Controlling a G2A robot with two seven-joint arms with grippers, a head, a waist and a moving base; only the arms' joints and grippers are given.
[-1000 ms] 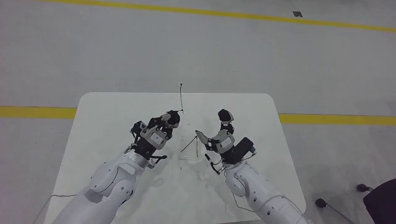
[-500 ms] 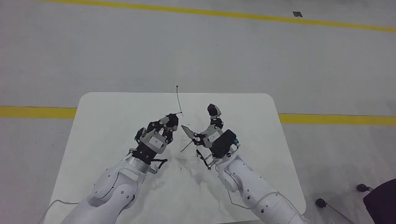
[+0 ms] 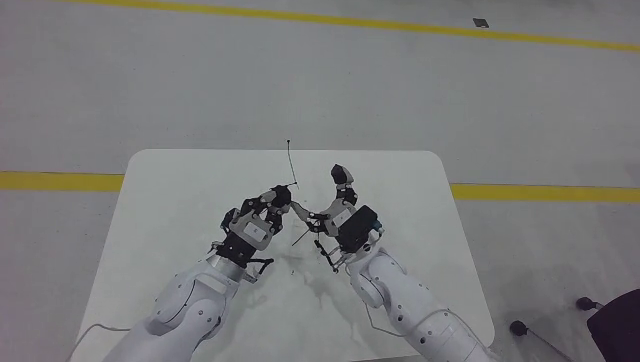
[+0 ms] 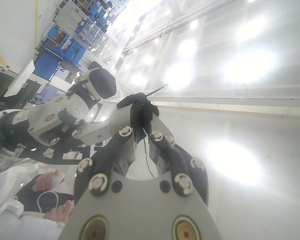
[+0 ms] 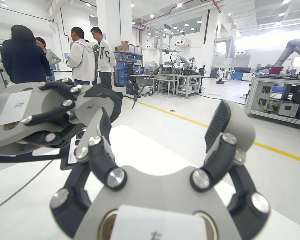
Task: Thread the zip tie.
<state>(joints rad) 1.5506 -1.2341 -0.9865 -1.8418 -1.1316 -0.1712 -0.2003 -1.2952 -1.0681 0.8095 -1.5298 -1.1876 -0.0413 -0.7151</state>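
The zip tie [image 3: 293,162] is a thin black strip standing up and away from the table's middle. My left gripper [image 3: 280,200] is shut on its lower part. In the left wrist view the two fingers [image 4: 130,116] pinch the strip, and its tip [image 4: 162,87] pokes out beyond them. My right gripper [image 3: 325,197] hovers close beside the left one, open, with nothing between its ribbed pads [image 5: 220,118]. From the right wrist, the left gripper [image 5: 107,101] sits just past one pad, and the zip tie [image 5: 142,86] rises above it.
The white table [image 3: 170,212] has bare surface on both sides of the arms. Its far edge [image 3: 285,152] lies just short of the tie's tip. Grey floor with yellow lines [image 3: 60,181] surrounds the table.
My right gripper has moved left and slightly forward, closing in on the left gripper. The left gripper keeps its hold on the tie and has barely shifted.
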